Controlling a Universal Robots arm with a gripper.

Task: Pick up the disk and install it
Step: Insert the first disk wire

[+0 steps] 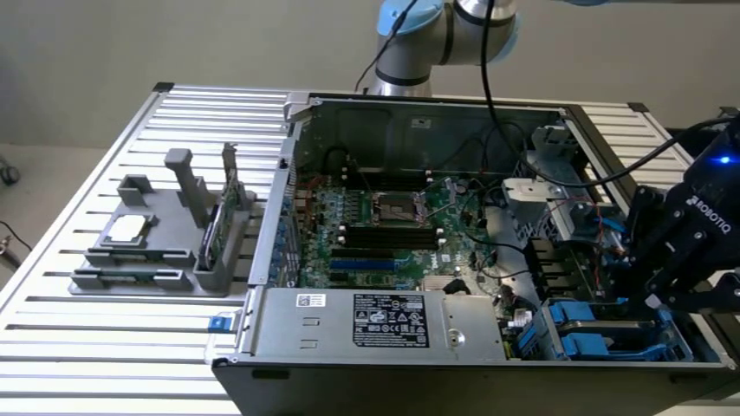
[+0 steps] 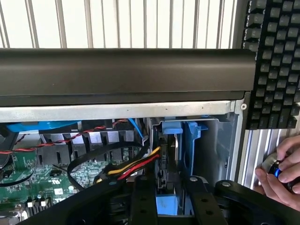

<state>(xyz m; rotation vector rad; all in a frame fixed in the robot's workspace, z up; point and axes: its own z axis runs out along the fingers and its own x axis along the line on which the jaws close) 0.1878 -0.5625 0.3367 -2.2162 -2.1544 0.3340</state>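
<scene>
The gripper (image 2: 164, 197) hovers over the case's drive bay, fingers (image 2: 143, 199) parted and released; no disk can be made out between them.

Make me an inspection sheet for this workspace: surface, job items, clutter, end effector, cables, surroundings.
Surface: slatted metal table carrying an open computer case.
Job's things: blue drive frame sits in the bay at the case's corner on the exterior view's right; the disk itself cannot be made out.
Clutter: grey parts holder with a chip and cards, on the exterior view's left.
End effector: hangs over the blue bay, fingers apart, holding nothing visible.
Cables: red, yellow and black bundle beside the bay.
Surroundings: keyboard; a person's hand on a knob.
</scene>
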